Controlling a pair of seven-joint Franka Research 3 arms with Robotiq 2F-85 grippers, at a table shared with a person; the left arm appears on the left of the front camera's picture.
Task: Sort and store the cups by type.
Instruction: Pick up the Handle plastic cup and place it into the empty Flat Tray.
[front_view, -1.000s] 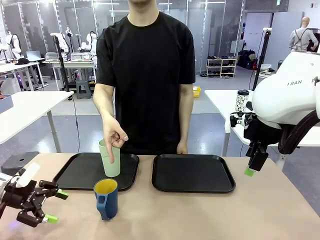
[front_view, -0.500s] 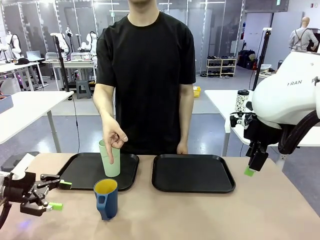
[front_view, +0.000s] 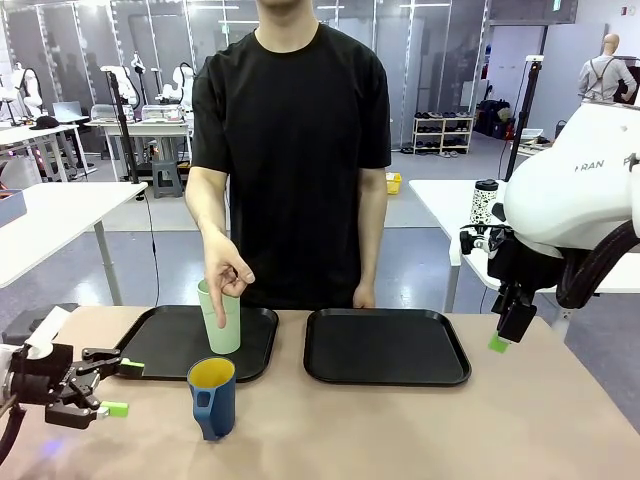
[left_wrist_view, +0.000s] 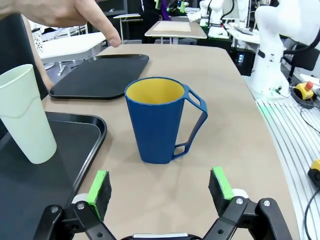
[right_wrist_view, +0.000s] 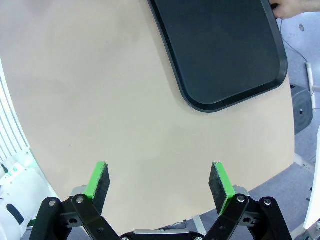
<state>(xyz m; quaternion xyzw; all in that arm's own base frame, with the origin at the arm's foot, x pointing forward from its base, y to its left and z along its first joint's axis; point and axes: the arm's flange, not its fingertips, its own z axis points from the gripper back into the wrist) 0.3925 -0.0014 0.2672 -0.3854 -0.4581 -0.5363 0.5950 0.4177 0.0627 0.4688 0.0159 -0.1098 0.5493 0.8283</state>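
Pointing left gripper (left_wrist_view: 159, 185), jaws wide and empty, at short dark blue handled plastic mug with yellow inside (left_wrist_view: 157, 125), standing upright on table (front_view: 400, 430) just beside left black tray (front_view: 160, 345). Mug looking light, rigid, slick; pinching across body seeming safer than thin handle. Right gripper (right_wrist_view: 159, 180) hanging wide, empty.

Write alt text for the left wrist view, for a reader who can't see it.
A dark blue mug with a yellow inside stands upright on the tan table, straight ahead of the open left tool. At picture left, a pale green tumbler stands on a black tray, a person's hand above it.
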